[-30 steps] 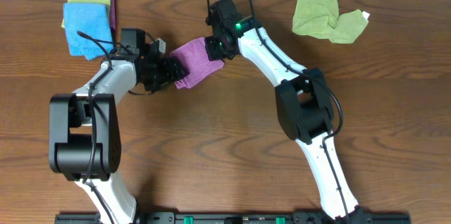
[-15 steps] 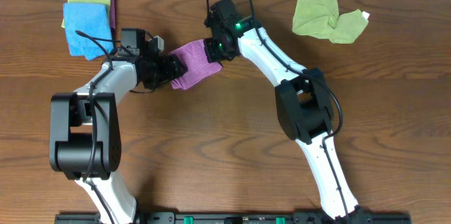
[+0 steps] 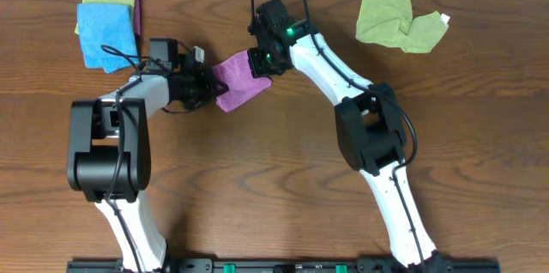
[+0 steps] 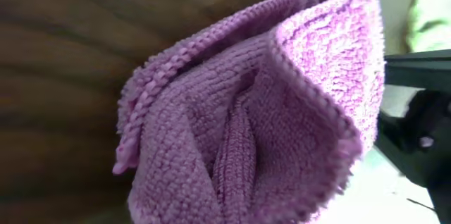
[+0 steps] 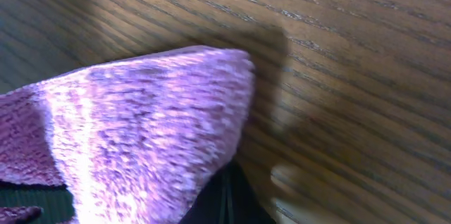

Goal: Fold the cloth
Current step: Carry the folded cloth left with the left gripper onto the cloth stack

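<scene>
The purple cloth (image 3: 243, 81) lies between my two grippers, left of the table's middle and towards the back. My left gripper (image 3: 216, 92) is shut on the cloth's lower left end. In the left wrist view the cloth (image 4: 268, 125) fills the frame, its folds running together at the bottom edge and hiding the fingers. My right gripper (image 3: 258, 61) is shut on the upper right end. In the right wrist view a cloth (image 5: 141, 125) corner lies over the wood, and the dark fingers (image 5: 227, 197) are pressed together at the bottom.
A stack of folded cloths (image 3: 106, 22), blue on green on purple, lies at the back left. A crumpled light-green cloth (image 3: 396, 17) with a white tag lies at the back right. Both arms reach in from the front edge.
My left gripper was open around the cloth's left end and has now shut on it; its wrist has shifted a little. The right gripper has kept its hold without moving.
</scene>
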Tool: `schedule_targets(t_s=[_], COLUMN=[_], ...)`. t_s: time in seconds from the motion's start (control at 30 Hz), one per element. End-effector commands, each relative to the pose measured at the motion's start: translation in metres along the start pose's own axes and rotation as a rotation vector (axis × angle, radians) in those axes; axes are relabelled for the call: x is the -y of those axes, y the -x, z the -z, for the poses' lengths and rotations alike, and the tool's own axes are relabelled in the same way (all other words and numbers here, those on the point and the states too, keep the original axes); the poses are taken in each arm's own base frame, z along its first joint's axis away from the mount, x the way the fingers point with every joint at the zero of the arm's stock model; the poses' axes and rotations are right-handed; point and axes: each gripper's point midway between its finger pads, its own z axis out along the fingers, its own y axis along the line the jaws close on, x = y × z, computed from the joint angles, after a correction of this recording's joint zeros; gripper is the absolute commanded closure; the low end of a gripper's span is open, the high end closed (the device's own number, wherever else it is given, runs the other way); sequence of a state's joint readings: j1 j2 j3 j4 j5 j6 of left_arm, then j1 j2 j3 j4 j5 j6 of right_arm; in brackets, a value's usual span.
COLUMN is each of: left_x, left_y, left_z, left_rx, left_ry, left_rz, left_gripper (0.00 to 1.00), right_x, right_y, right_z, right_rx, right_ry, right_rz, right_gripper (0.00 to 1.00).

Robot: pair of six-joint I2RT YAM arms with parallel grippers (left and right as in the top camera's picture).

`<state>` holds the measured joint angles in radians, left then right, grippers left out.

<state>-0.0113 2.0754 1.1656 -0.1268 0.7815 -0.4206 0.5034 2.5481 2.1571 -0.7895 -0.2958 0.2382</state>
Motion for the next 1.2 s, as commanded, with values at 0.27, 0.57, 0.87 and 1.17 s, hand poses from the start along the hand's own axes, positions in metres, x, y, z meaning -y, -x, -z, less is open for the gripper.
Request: schedule_targets(t_s=[0.27,0.57,0.87,1.17], left_x=[0.068,0.06,-0.02,-0.042], left_y=[0.09,0.195,0.224,0.254], left_z=[0.069,0.245,0.31,0.284], left_rx=[0.242,0.769,0.966,0.95], left_ry=[-0.159,-0.084,-0.123,-0.323], left_rz=[-0.059,0.172,0.499,0.59], left_gripper=[0.94,0.94,0.94,0.94], right_x=[0.054,0.096,0.084,0.068], right_y=[0.024,0.025,0.021,0.007], right_z=[0.046,0.086,0.083,0.077], right_rx=[0.063,0.064,0.047,-0.005], right_ry=[-0.082,-0.121,-0.116,-0.112], right_rz=[-0.081,-0.171,-0.15,-0.129], right_gripper=[0.99,0.99,0.99,0.99])
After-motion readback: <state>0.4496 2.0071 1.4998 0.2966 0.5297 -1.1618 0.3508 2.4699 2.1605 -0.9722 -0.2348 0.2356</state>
